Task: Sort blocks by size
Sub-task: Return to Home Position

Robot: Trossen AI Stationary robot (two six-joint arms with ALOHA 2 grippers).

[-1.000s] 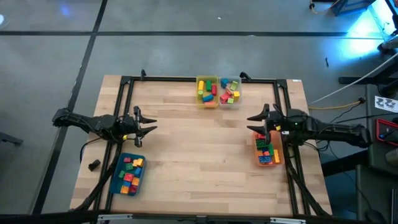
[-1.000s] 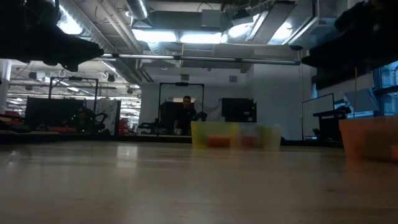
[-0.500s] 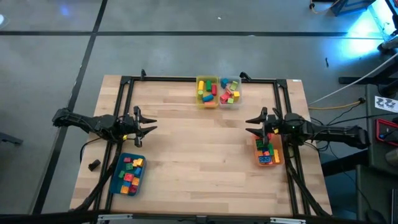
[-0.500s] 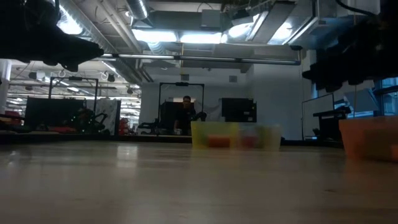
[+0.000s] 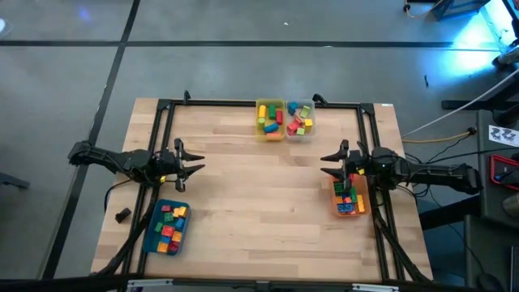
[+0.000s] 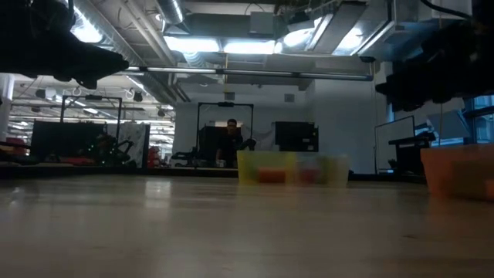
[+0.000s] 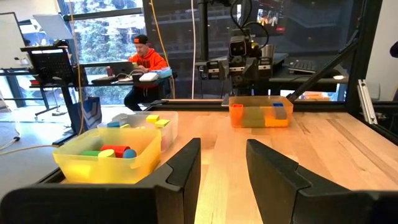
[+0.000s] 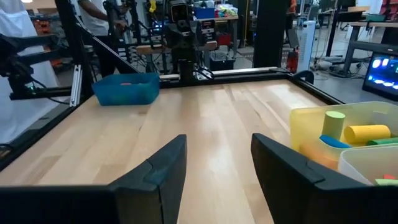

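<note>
Small coloured blocks lie in four bins: a teal bin (image 5: 166, 225) at the near left, an orange bin (image 5: 349, 199) at the right, and a yellow bin (image 5: 270, 119) and a clear bin (image 5: 299, 119) at the far middle. My left gripper (image 5: 195, 168) is open and empty above the bare wood just beyond the teal bin; it also shows in the left wrist view (image 7: 224, 165). My right gripper (image 5: 324, 164) is open and empty over the wood at the orange bin's far left corner; it also shows in the right wrist view (image 8: 217, 162).
A black frame (image 5: 259, 103) runs round the wooden tabletop (image 5: 259, 186), whose middle is bare between the two grippers. A small dark object (image 5: 122, 215) lies near the left edge. People sit and stand in the room beyond the table.
My right arm has come down a little, staying open. The blocks and bins have not moved.
</note>
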